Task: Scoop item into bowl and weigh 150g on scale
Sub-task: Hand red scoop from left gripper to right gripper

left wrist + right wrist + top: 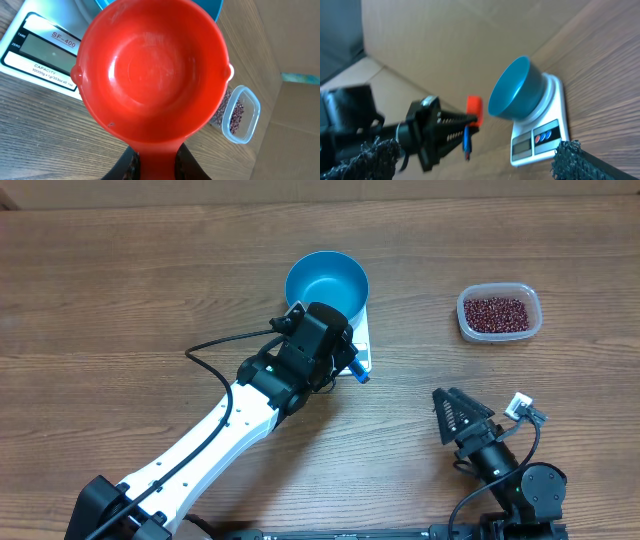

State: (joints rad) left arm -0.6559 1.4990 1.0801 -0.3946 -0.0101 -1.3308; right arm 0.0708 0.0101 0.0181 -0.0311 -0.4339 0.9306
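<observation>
Left hand pinching an empty scoop, right hand wide open, holding nothing
bowl on scale but empty, beans all in tub, so no scooping yet

scoop: glossy plastic | bowl: smooth | table: matt wood | tub: clear plastic

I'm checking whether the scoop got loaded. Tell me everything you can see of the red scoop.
The scoop is a round, bright red cup, seemingly glossy plastic, with a small nub on each side of its rim and a flat handle. It is empty but for one tiny dark speck. The left claw is shut on the handle, holding it over the scale, near the blue bowl. Nothing else seems to touch it.
</observation>
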